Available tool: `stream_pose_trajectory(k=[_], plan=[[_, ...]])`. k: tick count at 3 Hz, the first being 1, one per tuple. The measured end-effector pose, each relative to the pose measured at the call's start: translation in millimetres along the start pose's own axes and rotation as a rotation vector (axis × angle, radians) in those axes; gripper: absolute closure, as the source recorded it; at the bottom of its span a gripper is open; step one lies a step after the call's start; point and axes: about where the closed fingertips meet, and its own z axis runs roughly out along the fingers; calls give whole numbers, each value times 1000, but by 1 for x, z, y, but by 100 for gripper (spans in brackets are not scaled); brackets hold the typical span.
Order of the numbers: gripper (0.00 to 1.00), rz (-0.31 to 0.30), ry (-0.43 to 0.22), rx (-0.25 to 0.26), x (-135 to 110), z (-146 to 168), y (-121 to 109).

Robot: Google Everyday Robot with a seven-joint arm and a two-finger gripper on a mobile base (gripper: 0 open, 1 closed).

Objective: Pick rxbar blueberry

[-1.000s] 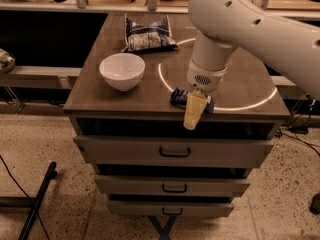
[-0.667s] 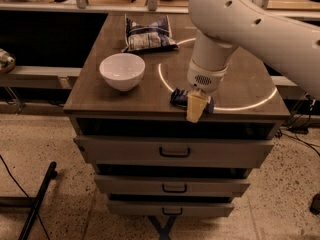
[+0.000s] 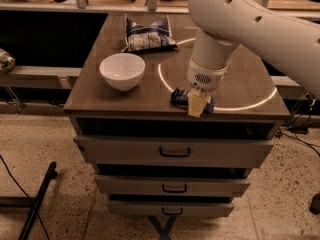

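Note:
The rxbar blueberry (image 3: 179, 97) is a small flat dark-blue wrapper lying near the front edge of the wooden cabinet top (image 3: 235, 84), right of centre. My gripper (image 3: 196, 105) hangs from the large white arm (image 3: 240, 24) and comes straight down onto the bar's right half, hiding that part. Its yellowish tip sits at the bar, close to the cabinet's front edge. Only the bar's left end and a sliver at the right show.
A white bowl (image 3: 122, 71) stands on the left of the cabinet top. A crinkled blue-and-white chip bag (image 3: 148, 34) lies at the back. Below the top are several drawers with handles (image 3: 174, 153). A black stand leg (image 3: 37, 194) lies on the floor at left.
The gripper has closed on the bar. The bar, bowl and bag have not moved.

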Motion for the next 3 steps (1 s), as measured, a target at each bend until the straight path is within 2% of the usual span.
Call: stream_pose_trajectory(k=[3], plan=[[100,0,-1,0,-1,-10,0]])
